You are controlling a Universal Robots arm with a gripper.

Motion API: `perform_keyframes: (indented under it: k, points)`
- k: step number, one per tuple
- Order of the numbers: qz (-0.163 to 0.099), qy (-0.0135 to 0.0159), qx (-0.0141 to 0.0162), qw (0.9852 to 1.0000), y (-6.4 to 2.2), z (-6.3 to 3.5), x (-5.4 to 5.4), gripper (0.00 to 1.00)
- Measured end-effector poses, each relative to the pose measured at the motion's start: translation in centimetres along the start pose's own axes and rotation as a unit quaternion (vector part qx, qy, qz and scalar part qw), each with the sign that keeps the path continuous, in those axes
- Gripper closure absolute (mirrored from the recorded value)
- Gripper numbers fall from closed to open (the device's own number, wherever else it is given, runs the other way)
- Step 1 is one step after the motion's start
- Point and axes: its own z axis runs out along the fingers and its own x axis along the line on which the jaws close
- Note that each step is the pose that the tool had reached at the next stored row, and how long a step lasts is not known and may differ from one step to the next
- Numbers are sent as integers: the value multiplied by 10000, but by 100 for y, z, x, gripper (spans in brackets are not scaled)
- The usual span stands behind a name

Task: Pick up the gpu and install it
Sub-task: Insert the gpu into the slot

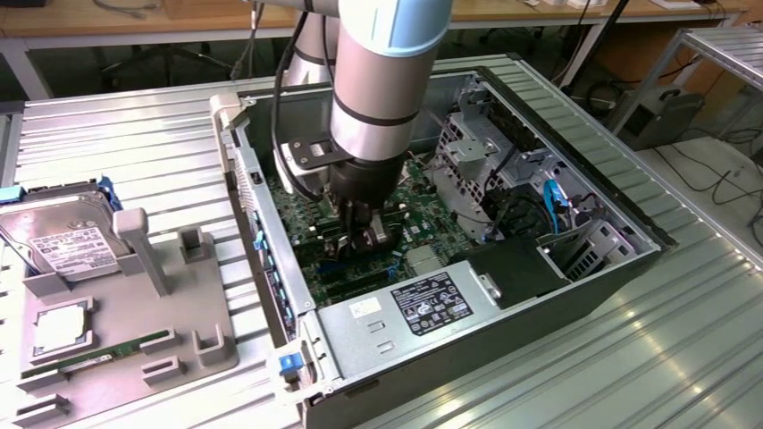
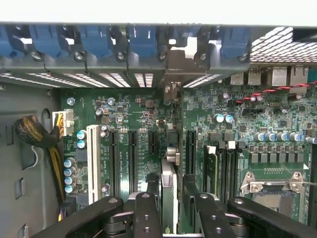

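The gpu stands on edge in a motherboard slot inside the open PC case. It shows as a thin silver-and-dark strip, and its metal bracket reaches the rear panel with the blue latches. My gripper straddles the card, one black finger on each side. A narrow strip of green board shows between the card and one finger. In the exterior view the gripper is low over the motherboard in the middle of the case, and it hides most of the card.
A power supply and a drive cage flank the gripper inside the case. A white slot, a RAM stick and the CPU socket lie near the card. On the exterior view's left, a grey fixture holds a hard drive and a green RAM stick.
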Motion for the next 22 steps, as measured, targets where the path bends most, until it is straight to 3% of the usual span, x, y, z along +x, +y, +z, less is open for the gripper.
perform_keyframes:
  k: [7, 10, 12, 13, 14, 22]
  points:
    - [0, 0, -3, 10000, -1, -233, -10, 66]
    - [0, -1, -2, 10000, -2, -251, -14, 68]
    - [0, -2, -2, 10000, -2, -254, -14, 81]
    - [0, -2, -2, 10000, -1, -254, -14, 81]
    - [0, -1, -3, 10000, -1, -255, -14, 87]
    - [0, -1, -3, 10000, -1, -255, -14, 87]
